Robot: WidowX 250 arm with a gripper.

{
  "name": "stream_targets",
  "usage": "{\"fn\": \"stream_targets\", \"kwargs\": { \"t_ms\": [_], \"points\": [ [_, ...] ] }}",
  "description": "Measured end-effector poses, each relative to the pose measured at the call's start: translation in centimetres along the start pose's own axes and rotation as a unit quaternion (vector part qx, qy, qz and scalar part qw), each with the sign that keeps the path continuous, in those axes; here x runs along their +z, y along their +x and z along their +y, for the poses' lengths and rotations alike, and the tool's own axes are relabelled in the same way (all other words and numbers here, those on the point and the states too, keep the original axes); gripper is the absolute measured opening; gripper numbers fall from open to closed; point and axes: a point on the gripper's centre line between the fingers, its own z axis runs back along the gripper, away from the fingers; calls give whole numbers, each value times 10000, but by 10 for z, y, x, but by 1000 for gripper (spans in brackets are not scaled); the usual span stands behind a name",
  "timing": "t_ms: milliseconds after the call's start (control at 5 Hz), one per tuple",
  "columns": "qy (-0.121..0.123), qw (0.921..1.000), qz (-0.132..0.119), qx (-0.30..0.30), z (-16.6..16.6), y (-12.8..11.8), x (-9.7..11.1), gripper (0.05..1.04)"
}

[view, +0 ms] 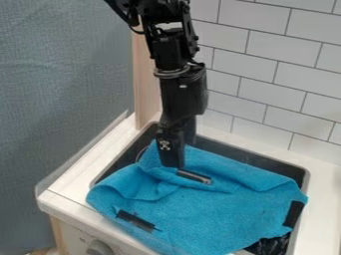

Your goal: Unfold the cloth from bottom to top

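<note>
The blue cloth (206, 214) lies rumpled below the claw (177, 162), partly across the dark sink basin (233, 150). Its long axis runs roughly left to right, slanting toward the lower right, with folds beside the claw. Whether the claw is spread or pressed together cannot be told.

Blue cloth (206, 214), black end effector (180, 155), white counter (90, 167); grey-lined white tiles (244, 65)

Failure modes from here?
Gripper sits at the bunched upper-left part of the cloth; a pull might drag the whole bunch instead of opening the folds. Cloth lies over the sink, so it could sag in. It also reaches the counter's front edge and might slip off.
</note>
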Motion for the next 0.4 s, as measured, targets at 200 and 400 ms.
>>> {"fn": "stream_targets", "kwargs": {
  "t_ms": [200, 400],
  "points": [
    [-142, 9999, 25, 35, -4, -2, -8, 999],
    [-440, 9989, 96, 137, -3, -2, -24, 999]
  ]
}}
